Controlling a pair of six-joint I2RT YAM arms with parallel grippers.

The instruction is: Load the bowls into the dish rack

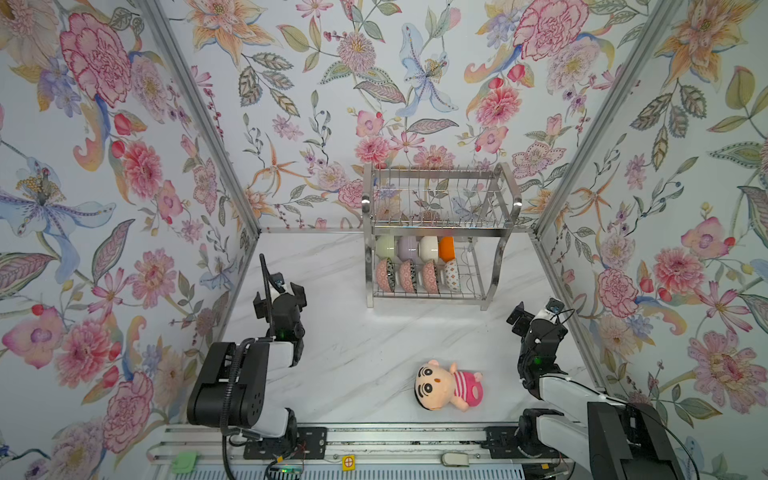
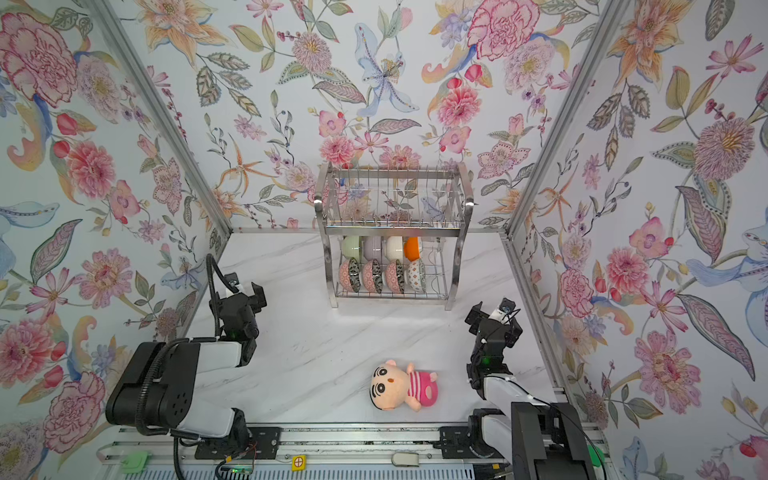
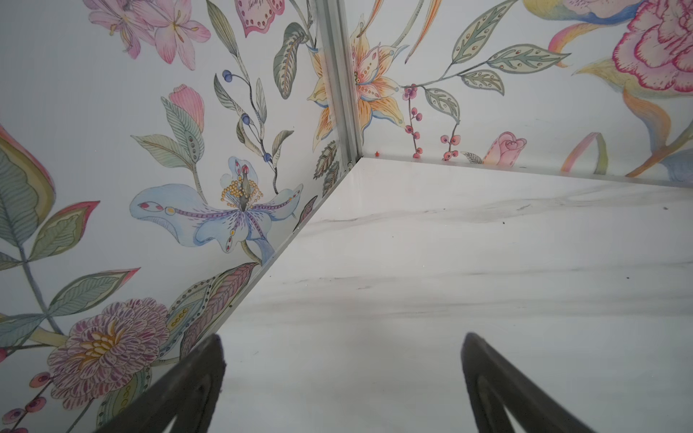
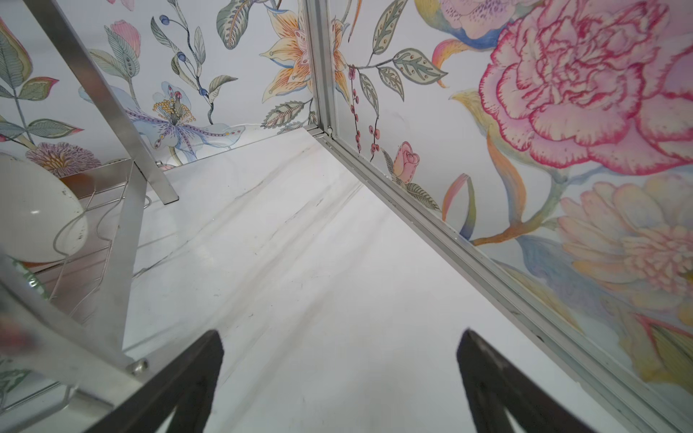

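Dish rack (image 1: 436,230) at centre in both top views, lower tier holding four plain bowls (image 1: 428,248) behind four patterned bowls (image 1: 430,276), left gripper (image 1: 278,300) and right gripper (image 1: 539,322) both spread wide, well apart from rack, plush doll (image 1: 449,386) on table (image 1: 353,332).

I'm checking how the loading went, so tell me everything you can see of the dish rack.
The dish rack is a tall two-tier frame of shiny steel-looking wire with flat curved legs. It stands upright on the marble-look tabletop, close to the back wall. Its upper tier looks empty. Its lower tier holds, on edge in wavy wire slots, four plain bowls in a back row and four patterned bowls in a front row.
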